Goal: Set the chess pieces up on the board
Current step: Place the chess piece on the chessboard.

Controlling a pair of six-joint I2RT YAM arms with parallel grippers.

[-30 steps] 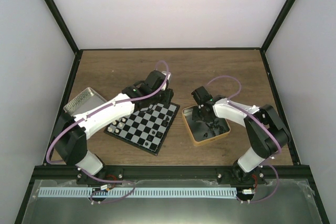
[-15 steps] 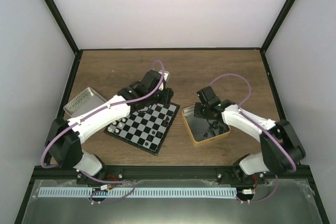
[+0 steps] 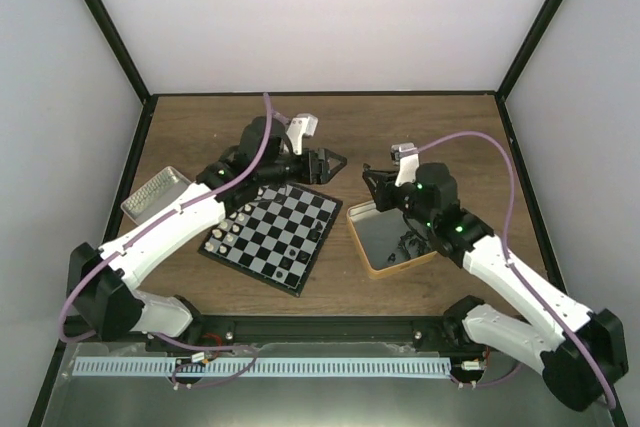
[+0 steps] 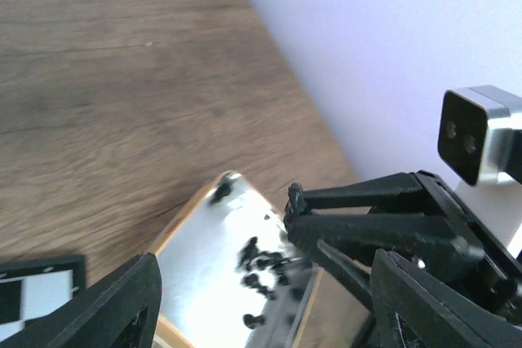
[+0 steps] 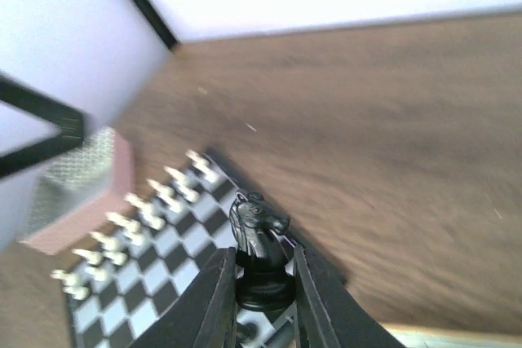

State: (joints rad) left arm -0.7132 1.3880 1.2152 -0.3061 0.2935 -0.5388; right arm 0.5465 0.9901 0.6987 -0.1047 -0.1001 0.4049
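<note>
The board (image 3: 272, 234) lies left of centre, with cream pieces (image 3: 227, 233) along its left side and a few black pieces (image 3: 290, 261) near its front edge. My left gripper (image 3: 330, 162) hovers open and empty past the board's far right corner. In the left wrist view its fingers (image 4: 122, 307) frame the gold-rimmed tin (image 4: 192, 201), which holds several loose black pieces (image 4: 261, 262). My right gripper (image 3: 373, 180) is raised over the tin's far left corner, shut on a black knight (image 5: 259, 250). Behind the knight the board (image 5: 122, 299) shows rows of white pieces (image 5: 155, 201).
The gold-rimmed tin (image 3: 365, 252) sits right of the board with black pieces in it. A silver-and-pink tin (image 3: 155, 195) stands at the board's far left, near the left wall, and also shows blurred in the right wrist view (image 5: 77, 193). Bare wood lies behind both arms.
My left gripper has risen from the board's far corner, moved back and opened. My right gripper has lifted out of the gold-rimmed tin with the black knight and turned toward the board.
</note>
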